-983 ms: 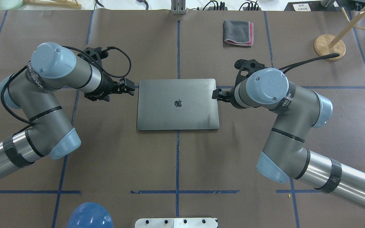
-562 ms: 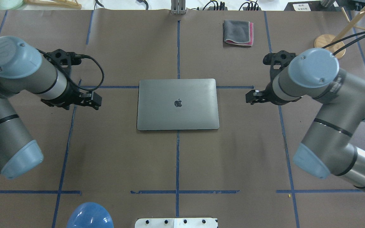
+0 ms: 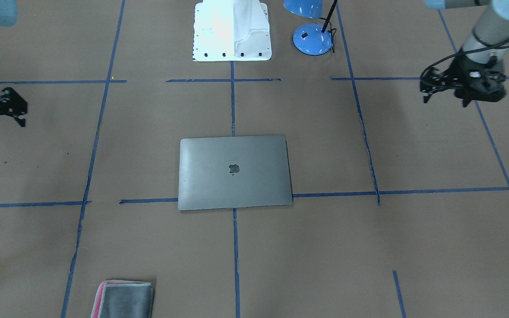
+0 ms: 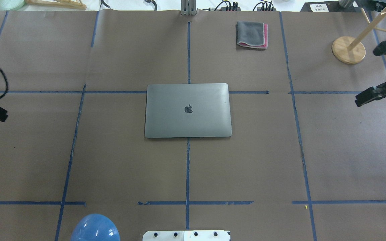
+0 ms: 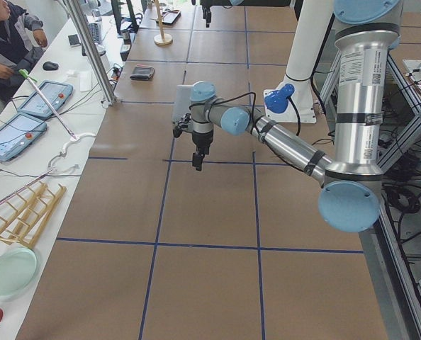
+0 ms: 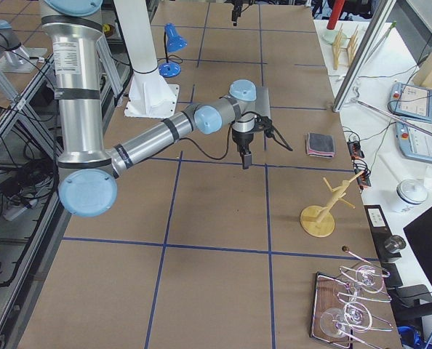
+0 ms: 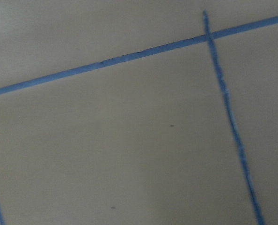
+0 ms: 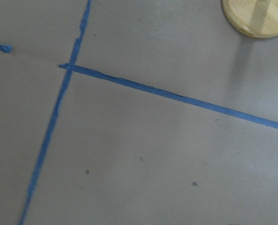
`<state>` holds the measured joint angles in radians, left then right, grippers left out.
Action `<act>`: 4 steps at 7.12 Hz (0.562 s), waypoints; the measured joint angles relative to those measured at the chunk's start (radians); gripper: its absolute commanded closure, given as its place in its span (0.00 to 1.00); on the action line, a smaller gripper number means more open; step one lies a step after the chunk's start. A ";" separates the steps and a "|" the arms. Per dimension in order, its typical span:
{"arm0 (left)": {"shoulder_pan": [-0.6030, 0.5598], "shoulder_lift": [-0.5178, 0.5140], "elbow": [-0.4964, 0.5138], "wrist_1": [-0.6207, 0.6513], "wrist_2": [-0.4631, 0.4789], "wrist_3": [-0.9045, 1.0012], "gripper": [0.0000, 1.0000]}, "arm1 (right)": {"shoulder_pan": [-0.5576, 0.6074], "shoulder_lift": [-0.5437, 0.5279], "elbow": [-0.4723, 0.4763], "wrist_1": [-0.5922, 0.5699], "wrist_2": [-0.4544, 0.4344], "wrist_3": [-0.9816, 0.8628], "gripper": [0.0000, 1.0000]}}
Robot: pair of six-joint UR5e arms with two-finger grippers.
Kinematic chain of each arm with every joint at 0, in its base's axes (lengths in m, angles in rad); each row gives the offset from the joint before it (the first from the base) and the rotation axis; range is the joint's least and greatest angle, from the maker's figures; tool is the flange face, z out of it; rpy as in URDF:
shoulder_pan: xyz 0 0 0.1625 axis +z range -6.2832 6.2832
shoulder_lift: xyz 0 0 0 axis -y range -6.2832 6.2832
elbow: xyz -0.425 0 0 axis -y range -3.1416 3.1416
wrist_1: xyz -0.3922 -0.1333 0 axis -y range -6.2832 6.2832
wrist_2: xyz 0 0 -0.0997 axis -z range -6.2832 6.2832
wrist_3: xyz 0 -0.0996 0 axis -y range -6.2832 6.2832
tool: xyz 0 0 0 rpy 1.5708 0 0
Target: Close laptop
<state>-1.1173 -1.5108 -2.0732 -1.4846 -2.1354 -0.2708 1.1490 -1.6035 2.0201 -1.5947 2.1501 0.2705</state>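
Observation:
The space-grey laptop (image 4: 188, 110) lies shut and flat at the middle of the table, lid up with its dark logo showing; it also shows in the front view (image 3: 234, 172). My left gripper (image 4: 2, 116) is far out at the table's left edge, well clear of the laptop, with its fingers apart and empty; in the front view it is at the right (image 3: 423, 86). My right gripper (image 4: 358, 101) is far out at the right edge, also open and empty, at the left of the front view (image 3: 22, 110). Both wrist views show only bare table and blue tape, but for the wooden stand's base in the right one.
A folded grey-and-pink cloth (image 4: 252, 34) lies behind the laptop to the right. A wooden stand (image 4: 348, 49) is at the far right, close to my right gripper. A blue lamp (image 4: 94, 228) and the white robot base (image 3: 231, 31) are at the near edge.
Both arms have pulled back from the laptop's sides to the table's left and right edges. The laptop has stayed shut and still.

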 measured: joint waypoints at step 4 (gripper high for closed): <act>-0.436 0.078 0.297 0.024 -0.160 0.491 0.01 | 0.285 -0.155 -0.150 0.016 0.152 -0.425 0.00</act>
<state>-1.5537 -1.4330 -1.7766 -1.4607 -2.2959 0.2204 1.4341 -1.7588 1.8700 -1.5785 2.3022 -0.1548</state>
